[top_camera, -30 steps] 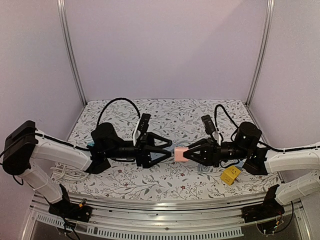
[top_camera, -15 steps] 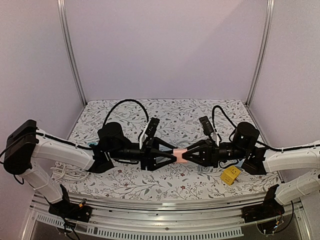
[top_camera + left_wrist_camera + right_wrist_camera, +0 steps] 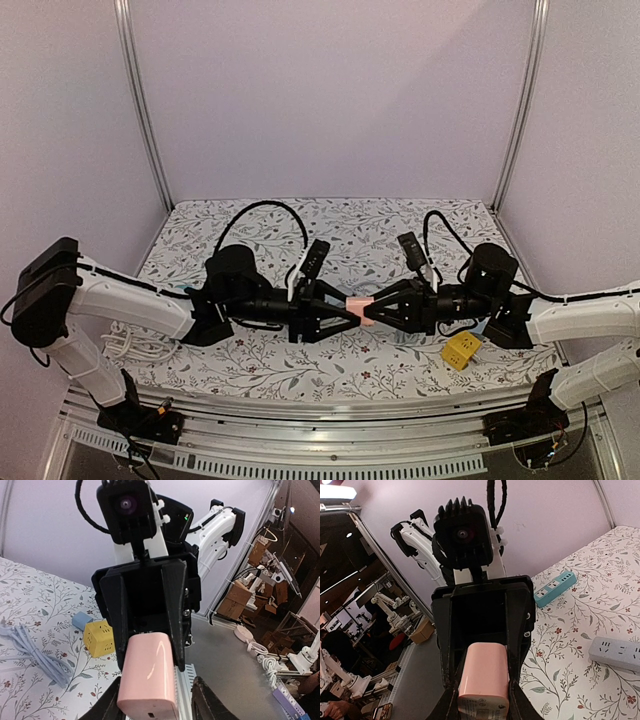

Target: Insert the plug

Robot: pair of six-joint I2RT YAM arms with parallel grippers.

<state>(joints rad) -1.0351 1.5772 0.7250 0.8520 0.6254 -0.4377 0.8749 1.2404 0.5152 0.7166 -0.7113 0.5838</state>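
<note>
the right hand (image 3: 370, 309) clenched the pink plug (image 3: 360, 303) in mid-air above the desk (image 3: 350, 225); the left hand (image 3: 350, 311) sat spread around its free end. an off-centre squeeze could have twisted or dropped it.

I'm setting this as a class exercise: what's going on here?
Both arms meet in mid-air over the floral tablecloth. The right end effector grips a pink plug adapter, and the left end effector has its fingers around it from the opposite side, though whether it is clamped is unclear. It looks like a handover; it is not plugged in yet.
</note>
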